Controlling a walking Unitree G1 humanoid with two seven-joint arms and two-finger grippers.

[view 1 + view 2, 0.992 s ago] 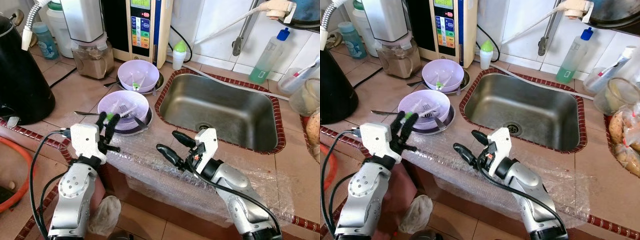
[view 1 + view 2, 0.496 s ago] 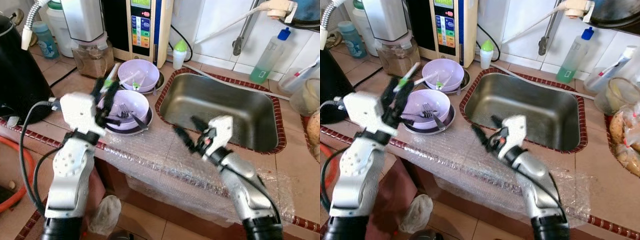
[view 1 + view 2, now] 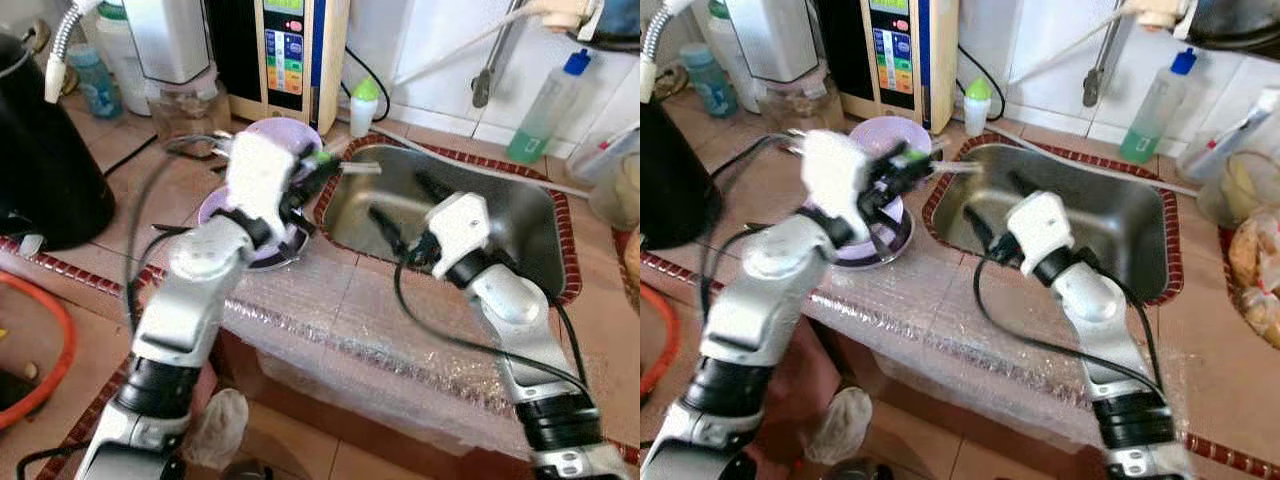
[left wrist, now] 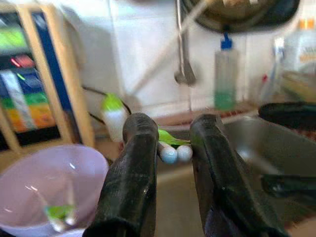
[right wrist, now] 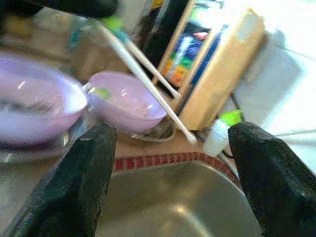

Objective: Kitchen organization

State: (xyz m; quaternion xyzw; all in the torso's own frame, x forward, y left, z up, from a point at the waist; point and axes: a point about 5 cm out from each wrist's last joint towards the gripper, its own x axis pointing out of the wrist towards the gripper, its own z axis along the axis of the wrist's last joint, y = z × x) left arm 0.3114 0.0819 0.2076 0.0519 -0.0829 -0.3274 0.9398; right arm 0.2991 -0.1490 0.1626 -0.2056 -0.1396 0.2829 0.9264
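Our left gripper point(image 4: 168, 148) is clamped on a pair of chopsticks point(image 3: 345, 166): white sticks w/ green tops. The left wrist view shows the two round white ends pinched between the black fingers point(image 4: 131, 177). The sticks' long axis runs out from the gripper toward the sink point(image 3: 520, 215), tips reaching over the sink's near-left rim, roughly level, maybe tilted a little.

Our right gripper point(image 3: 398, 212) hangs over the sink, just inside its left half, fingers spread wide w/ nothing between them. In the right wrist view the two sticks point(image 5: 143, 79) cross diagonally in front of the spread fingers point(image 5: 74, 177), above and beyond them, not between them. So the sticks lie just beside the right gripper, on the side away from the sink's drain, tips pointing at it. Looks like a hand-off or a drop into the sink; we can't tell which.

Left of the sink sit two purple bowls: the near bowl point(image 3: 215, 210) on a metal plate, mostly behind our left arm, and the far bowl point(image 5: 126, 101) close to the sink's far-left corner, w/ a green-tipped item inside. The counter edge in front of the sink is covered w/ bubble wrap point(image 3: 340, 320).

Both head views are motion-blurred, so exact tip position over the sink is uncertain.
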